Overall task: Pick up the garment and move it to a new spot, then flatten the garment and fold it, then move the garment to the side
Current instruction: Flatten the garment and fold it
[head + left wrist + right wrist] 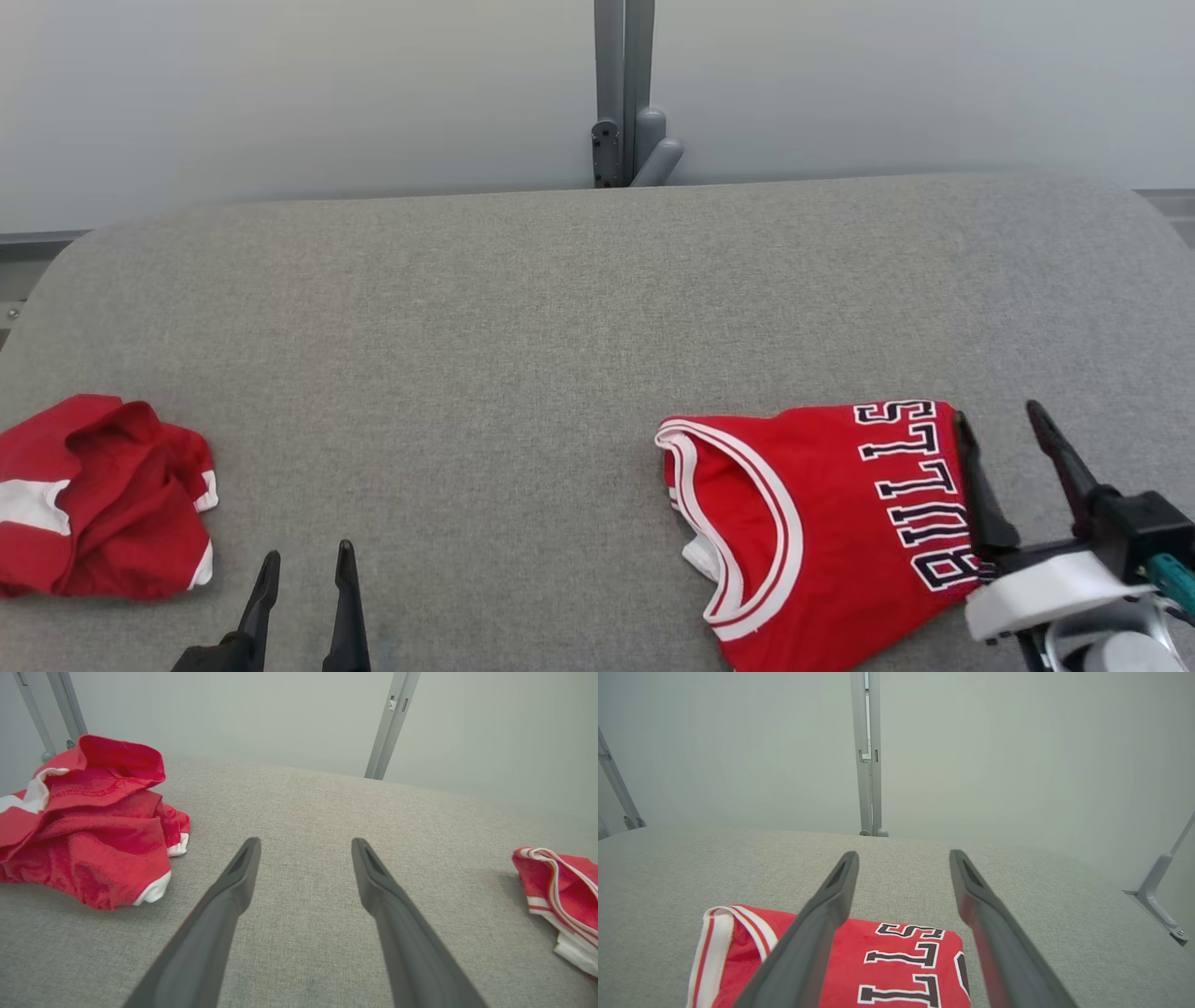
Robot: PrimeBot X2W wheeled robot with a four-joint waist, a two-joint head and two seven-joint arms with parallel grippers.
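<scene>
A red jersey garment (822, 523) with white trim and black lettering lies folded flat on the grey table at the front right. It also shows in the right wrist view (896, 970) and at the right edge of the left wrist view (560, 896). My right gripper (998, 413) is open over the jersey's right edge, one finger above the lettering and the other above bare table, with nothing between the fingers (903, 855). My left gripper (308, 552) is open and empty near the front left (306, 842).
A second red and white garment (103, 495) lies crumpled at the table's left edge, just left of my left gripper (93, 826). The grey fabric table (560, 327) stretches wide in the middle and back. A grey metal post (624, 93) stands behind the far edge.
</scene>
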